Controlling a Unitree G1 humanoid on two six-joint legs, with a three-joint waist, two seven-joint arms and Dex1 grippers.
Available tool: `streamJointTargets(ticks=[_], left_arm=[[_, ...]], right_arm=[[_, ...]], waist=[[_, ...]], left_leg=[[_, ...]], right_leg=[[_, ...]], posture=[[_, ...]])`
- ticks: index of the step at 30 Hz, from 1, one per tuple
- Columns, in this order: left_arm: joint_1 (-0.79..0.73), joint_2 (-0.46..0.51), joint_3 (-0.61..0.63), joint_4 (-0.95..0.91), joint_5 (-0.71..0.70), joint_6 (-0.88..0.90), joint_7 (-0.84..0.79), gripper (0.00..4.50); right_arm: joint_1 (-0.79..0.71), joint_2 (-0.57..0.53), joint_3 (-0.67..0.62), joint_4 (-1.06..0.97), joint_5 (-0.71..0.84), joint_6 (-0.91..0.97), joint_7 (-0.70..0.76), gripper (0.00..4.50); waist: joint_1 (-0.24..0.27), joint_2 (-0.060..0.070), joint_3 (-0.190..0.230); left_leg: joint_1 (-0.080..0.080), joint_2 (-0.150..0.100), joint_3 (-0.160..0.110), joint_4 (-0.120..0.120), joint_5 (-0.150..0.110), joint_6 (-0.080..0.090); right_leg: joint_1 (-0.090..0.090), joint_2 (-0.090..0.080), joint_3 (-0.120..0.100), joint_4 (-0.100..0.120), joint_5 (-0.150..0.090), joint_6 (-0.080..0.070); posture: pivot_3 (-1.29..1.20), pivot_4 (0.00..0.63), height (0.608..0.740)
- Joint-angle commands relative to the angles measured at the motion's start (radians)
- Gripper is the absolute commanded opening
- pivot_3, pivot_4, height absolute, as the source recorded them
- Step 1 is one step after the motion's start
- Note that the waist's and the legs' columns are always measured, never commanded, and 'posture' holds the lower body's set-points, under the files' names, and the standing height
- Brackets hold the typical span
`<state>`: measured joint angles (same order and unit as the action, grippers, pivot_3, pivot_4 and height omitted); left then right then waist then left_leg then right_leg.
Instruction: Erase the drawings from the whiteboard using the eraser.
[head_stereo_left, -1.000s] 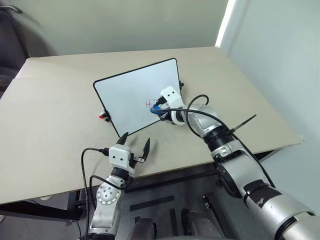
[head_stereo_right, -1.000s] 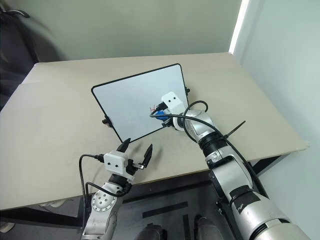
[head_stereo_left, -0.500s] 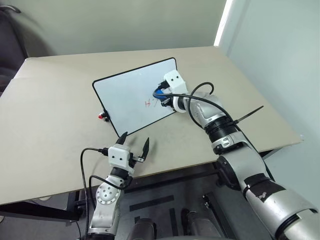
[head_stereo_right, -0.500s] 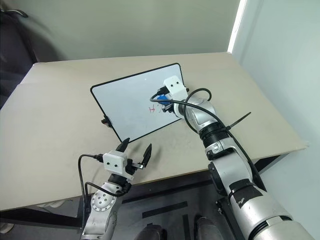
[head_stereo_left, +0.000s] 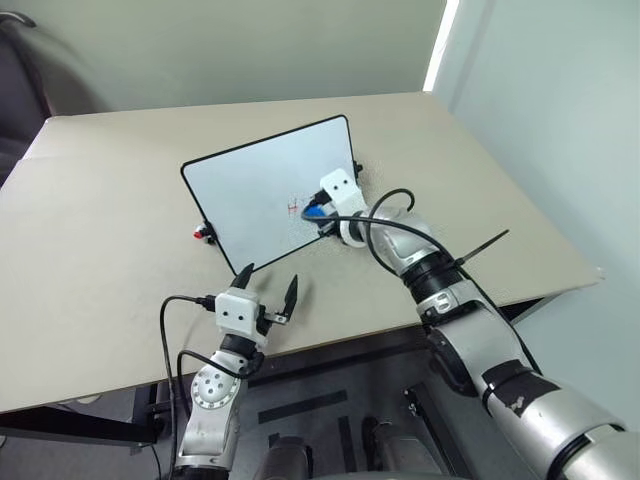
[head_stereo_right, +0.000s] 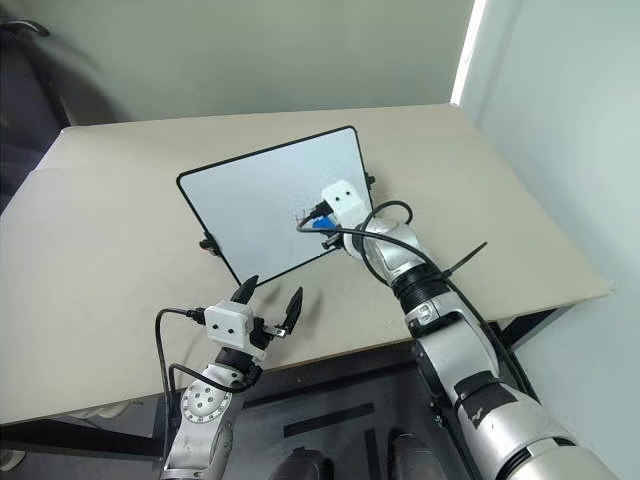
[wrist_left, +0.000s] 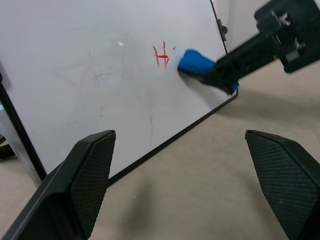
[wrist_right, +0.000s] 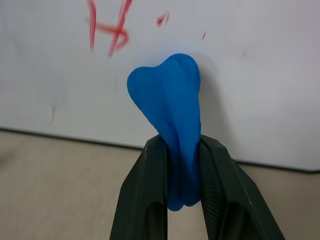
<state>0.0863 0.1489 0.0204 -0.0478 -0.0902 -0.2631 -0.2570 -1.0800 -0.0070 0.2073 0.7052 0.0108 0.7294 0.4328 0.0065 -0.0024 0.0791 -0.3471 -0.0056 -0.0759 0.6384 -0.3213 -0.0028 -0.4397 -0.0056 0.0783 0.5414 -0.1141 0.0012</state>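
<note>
1. Eraser (wrist_right: 167, 107): blue, squashed soft block, pinched tight between the right gripper's two black fingers (wrist_right: 145, 200); its tip presses on the whiteboard (head_stereo_left: 255, 195), centre of the head views.
2. Drawings (wrist_left: 161, 55): red "H" plus a few small red flecks, just beside the eraser tip, lower right part of the board face.
3. Whiteboard stands tilted on the table (head_stereo_left: 100, 200), black frame, faint grey smudges on the white in the left wrist view.
4. Right gripper (head_stereo_left: 318, 212) reaches in from the lower right of frame, clamped on the eraser.
5. Left gripper (head_stereo_left: 270, 285): lower centre-left of frame, near the table's front edge, jaws spread wide, holding nothing, one fingertip close by the board's lower corner.
6. Small red-tipped knob (head_stereo_left: 198, 234) at the board's lower left edge.
</note>
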Motion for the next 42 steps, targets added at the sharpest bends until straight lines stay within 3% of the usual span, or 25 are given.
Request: streamJointTargets(ticks=[1, 18, 33, 42], left_arm=[[-0.006, -0.002, 0.001, -0.034, -0.006, -0.017, 0.001, 4.50], [-0.016, -0.006, -0.001, -0.024, -0.008, -0.016, -0.002, 4.50], [-0.003, -0.014, 0.001, -0.035, -0.005, -0.023, 0.002, 4.50], [-0.001, -0.015, 0.005, -0.034, -0.004, -0.028, 0.008, 4.50]], right_arm=[[-0.011, -0.007, 0.015, -0.013, -0.023, -0.003, 0.006, 0.50], [-0.109, -0.030, -0.046, -0.057, -0.015, -0.049, -0.037, 0.50], [0.019, 0.057, 0.101, -0.225, -0.034, 0.052, 0.024, 0.50], [-0.092, 0.008, -0.001, -0.070, -0.034, -0.003, -0.052, 0.50]], waist=[[0.000, 0.000, 0.000], [0.000, 0.000, 0.000], [-0.001, 0.000, 0.000], [0.005, 0.000, 0.000]], left_leg=[[0.000, 0.000, 0.000, 0.000, 0.000, 0.000], [-0.001, 0.000, 0.000, -0.001, 0.001, 0.001], [0.001, 0.004, -0.001, 0.000, 0.000, 0.001], [0.000, 0.002, -0.002, 0.001, -0.001, -0.002]], right_leg=[[0.000, 0.000, 0.000, 0.000, 0.000, 0.000], [-0.001, 0.000, -0.001, -0.001, 0.000, -0.001], [-0.001, -0.002, -0.021, 0.000, 0.002, -0.003], [-0.002, -0.005, -0.022, -0.002, 0.003, -0.008]], posture=[[0.00, 0.150, 0.740], [0.00, 0.150, 0.740], [0.00, 0.150, 0.740], [0.00, 0.150, 0.740]])
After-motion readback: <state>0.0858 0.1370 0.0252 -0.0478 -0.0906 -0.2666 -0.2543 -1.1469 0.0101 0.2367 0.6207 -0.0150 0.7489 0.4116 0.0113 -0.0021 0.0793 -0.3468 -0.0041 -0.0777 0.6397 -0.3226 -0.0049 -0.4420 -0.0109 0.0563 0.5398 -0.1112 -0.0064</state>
